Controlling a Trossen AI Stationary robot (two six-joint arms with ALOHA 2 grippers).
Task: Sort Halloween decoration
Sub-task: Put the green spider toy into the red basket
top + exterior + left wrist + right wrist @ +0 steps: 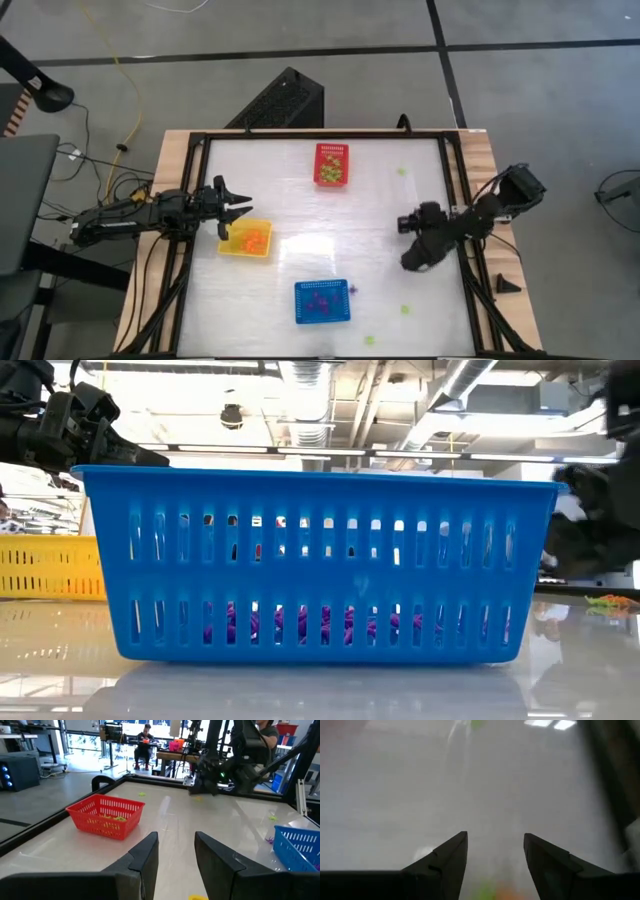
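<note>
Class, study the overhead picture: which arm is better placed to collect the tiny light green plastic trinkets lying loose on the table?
Probably the right. Its open gripper hangs over the table's right half, where the green trinkets lie; the left gripper hovers over the yellow perforated basket.

Three baskets: one red [333,165], one yellow [246,239], one blue [322,302]. Two arms. Several loose trinkets on worktop [300,215].
</note>
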